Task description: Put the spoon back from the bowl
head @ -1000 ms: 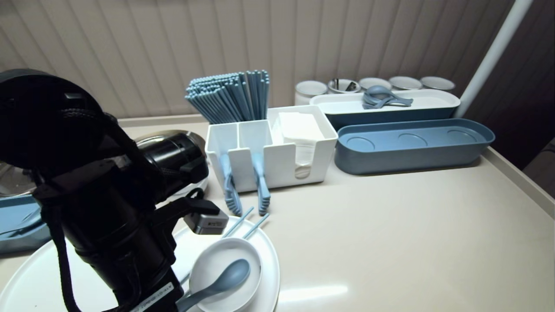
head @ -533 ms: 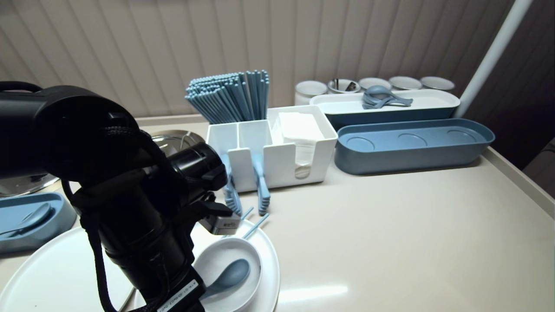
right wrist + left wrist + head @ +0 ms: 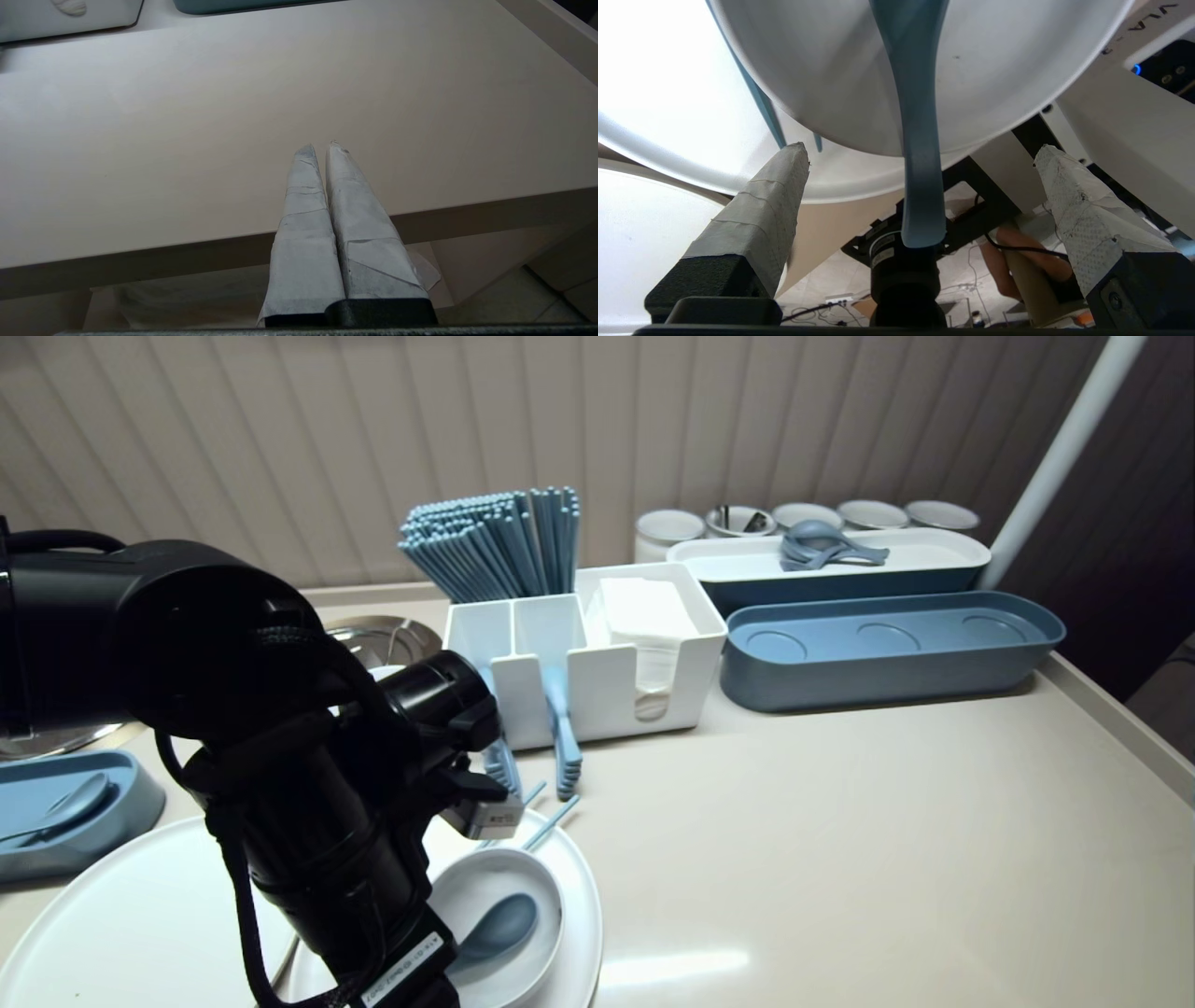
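A white bowl [image 3: 485,894] with a blue spoon [image 3: 499,926] in it stands on a white plate [image 3: 583,896] at the table's near left. Two blue chopsticks [image 3: 553,819] lie on the plate's far rim. My black left arm [image 3: 308,803] reaches over the plate and hides the spoon's handle in the head view. In the left wrist view my left gripper [image 3: 920,154] is open beside the bowl [image 3: 994,70]; the spoon's handle [image 3: 920,186] pokes out between the taped fingers [image 3: 780,186] without touching either. My right gripper [image 3: 320,147] is shut and empty at the table's front edge [image 3: 140,256].
Behind the plate stands a white organiser [image 3: 597,681] with blue chopsticks [image 3: 495,546], napkins [image 3: 644,611] and hanging blue tongs [image 3: 565,737]. A blue tray [image 3: 887,649] and a white-lined tray [image 3: 934,555] with spoons sit at the back right. A larger plate [image 3: 121,915] and blue dish [image 3: 56,803] lie left.
My left arm has swung to the right and nearer the bowl, uncovering the blue dish at the left and hiding more of the spoon's handle. Bowl, plate and chopsticks have stayed put.
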Motion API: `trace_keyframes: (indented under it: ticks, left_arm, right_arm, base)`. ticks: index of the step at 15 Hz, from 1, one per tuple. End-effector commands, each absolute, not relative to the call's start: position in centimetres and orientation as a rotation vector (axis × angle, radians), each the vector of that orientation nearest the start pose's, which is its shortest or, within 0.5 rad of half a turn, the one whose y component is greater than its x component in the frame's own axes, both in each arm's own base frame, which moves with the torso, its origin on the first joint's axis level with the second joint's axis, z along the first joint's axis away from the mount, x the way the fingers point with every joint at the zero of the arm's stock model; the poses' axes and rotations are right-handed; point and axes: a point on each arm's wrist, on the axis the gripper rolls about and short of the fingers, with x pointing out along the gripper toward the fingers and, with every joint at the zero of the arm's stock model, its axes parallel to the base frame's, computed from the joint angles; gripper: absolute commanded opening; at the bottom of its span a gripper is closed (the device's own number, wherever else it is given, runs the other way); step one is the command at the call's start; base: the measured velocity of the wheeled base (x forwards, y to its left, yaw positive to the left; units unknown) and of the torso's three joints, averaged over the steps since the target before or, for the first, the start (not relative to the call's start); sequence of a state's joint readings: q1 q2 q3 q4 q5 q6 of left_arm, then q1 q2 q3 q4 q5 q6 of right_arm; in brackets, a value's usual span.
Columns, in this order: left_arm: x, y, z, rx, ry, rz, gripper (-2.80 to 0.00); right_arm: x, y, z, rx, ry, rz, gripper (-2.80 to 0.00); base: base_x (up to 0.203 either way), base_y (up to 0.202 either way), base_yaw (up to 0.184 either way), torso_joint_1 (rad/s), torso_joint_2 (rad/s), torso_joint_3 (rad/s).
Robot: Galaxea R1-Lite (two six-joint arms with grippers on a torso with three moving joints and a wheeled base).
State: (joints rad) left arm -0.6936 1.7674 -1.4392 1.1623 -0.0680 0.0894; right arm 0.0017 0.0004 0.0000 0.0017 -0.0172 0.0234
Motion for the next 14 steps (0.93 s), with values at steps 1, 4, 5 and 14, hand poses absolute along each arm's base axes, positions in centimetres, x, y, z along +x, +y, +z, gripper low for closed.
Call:
trace_keyframes:
  ticks: [1, 4, 5, 14]
  left_arm:
    - [19.62, -16.51, 20.31, 0.550, 1.427, -0.668, 0.00]
    - [19.65, -16.51, 19.79, 0.560, 1.429, -0.658, -2.80]
    - [19.67, -16.51, 19.79, 0.563, 1.426, -0.655, -2.80]
    - [19.31, -16.21, 20.29, 0.561, 1.403, -0.665, -2.80]
  right_arm:
    - [-2.28, -0.04, 7.53, 0.023, 0.001, -0.017, -2.80]
    - [-2.28, -0.04, 7.53, 0.023, 0.001, -0.015, -2.80]
    - [-2.28, -0.04, 7.53, 0.023, 0.001, -0.015, -2.80]
    - [-2.28, -0.05, 7.53, 0.023, 0.001, -0.015, -2.80]
  base:
    - [0.000, 0.000, 0.000, 0.000, 0.00, 0.000]
    - [0.000, 0.000, 0.000, 0.000, 0.00, 0.000]
    - [0.000, 0.000, 0.000, 0.000, 0.00, 0.000]
    - [0.000, 0.000, 0.000, 0.000, 0.00, 0.000]
